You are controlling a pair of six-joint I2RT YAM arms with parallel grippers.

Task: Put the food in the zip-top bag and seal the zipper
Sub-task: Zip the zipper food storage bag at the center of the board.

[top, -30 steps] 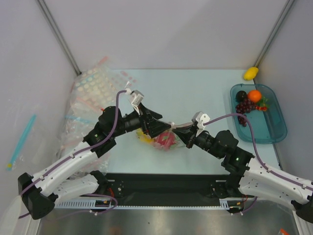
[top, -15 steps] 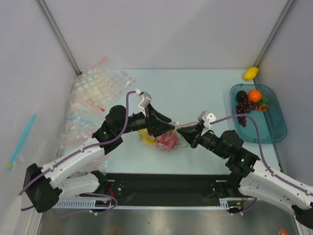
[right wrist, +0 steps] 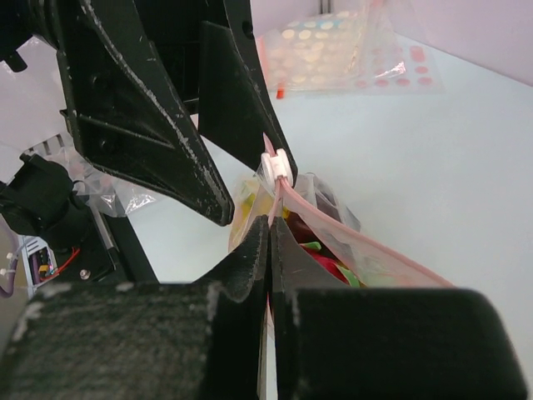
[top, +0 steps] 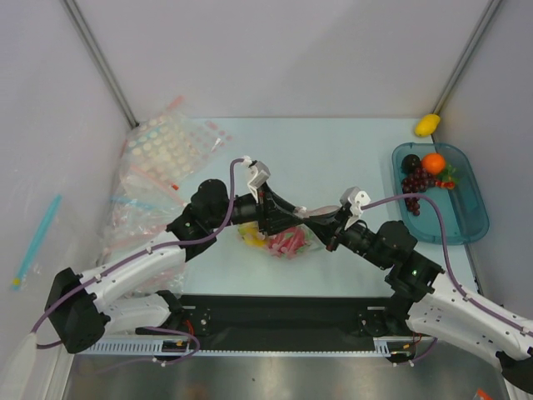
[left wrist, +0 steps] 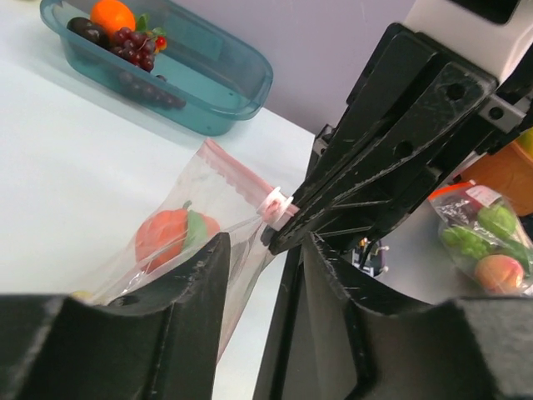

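While the zip-top bag (left wrist: 208,200) sits stretched mid-table between both arms, the right gripper (right wrist: 270,225), clamped on the zipper (left wrist: 237,171), should hold it taut and the left gripper (left wrist: 266,242), jaws part open, must straddle the slider (right wrist: 275,165) squarely. Bag carries dragon fruit (top: 287,243) and banana (top: 250,235); teal tray (top: 470,225) holds orange (top: 433,162), grapes (top: 415,183).

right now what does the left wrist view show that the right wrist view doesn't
Only the left wrist view: the teal tray holding an orange and grapes, plus a separate bag of toy produce at the right edge. Only the right wrist view: the dotted plastic bags. Both: the zip-top bag with toy food inside, its pink-red zipper and white slider.
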